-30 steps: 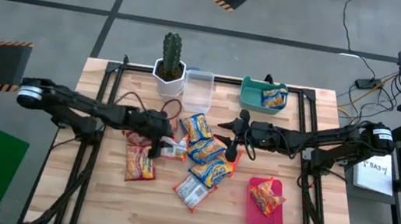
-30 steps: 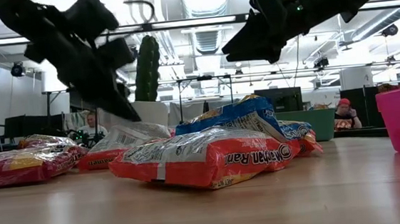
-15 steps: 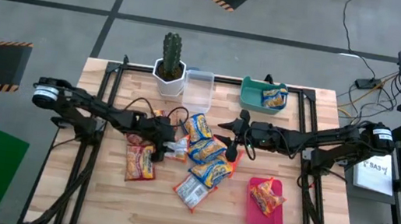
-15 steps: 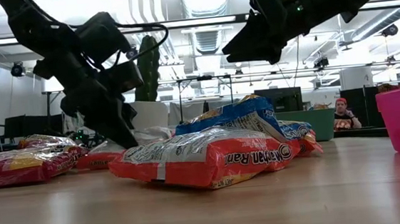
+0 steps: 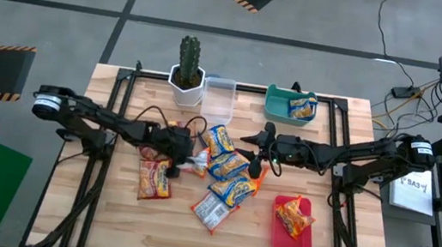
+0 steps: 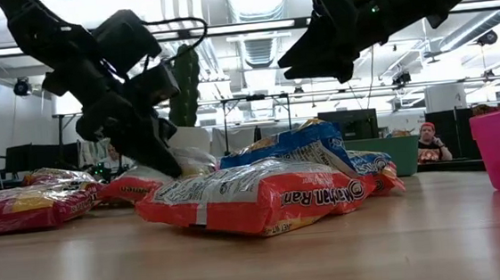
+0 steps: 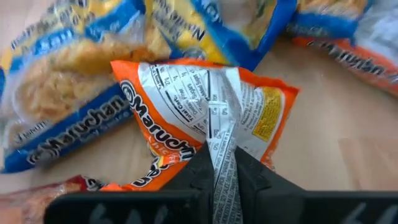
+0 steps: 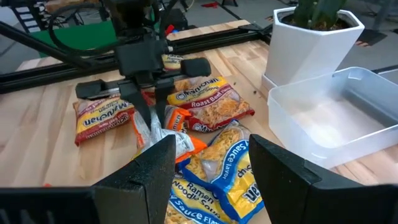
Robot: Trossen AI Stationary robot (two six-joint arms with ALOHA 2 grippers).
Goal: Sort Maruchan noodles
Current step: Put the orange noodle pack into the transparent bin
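Note:
Several Maruchan noodle packets lie in a pile (image 5: 226,176) at the table's middle, blue-and-yellow, orange and silvery. My left gripper (image 5: 186,161) is at the pile's left side, shut on an orange packet (image 7: 205,118) that lies white printed back up. Its fingers also show in the low view (image 6: 164,156) and the right wrist view (image 8: 152,115). My right gripper (image 5: 258,153) hangs open above the pile's right side, with nothing between its fingers (image 8: 214,180). A red packet (image 5: 153,180) lies flat on the wood to the left. My left gripper pinches the raised back seam flap (image 7: 219,140) of the orange packet between its two fingers. The fingers come slanting down from the table's left side and lie along the flap. The packet's body rests on the table, partly against a blue-and-yellow packet (image 7: 68,93).
A teal bin (image 5: 280,106) holding a packet, a clear container (image 5: 217,99) and a potted cactus (image 5: 187,71) stand along the far edge. A red tray (image 5: 296,238) with a packet lies at the near right. A silvery packet (image 5: 210,212) lies near the pile's front.
My left gripper has come down and a little toward the table's right, onto the left side of the pile, and has shut on the orange packet's seam flap. My right gripper has kept still above the pile.

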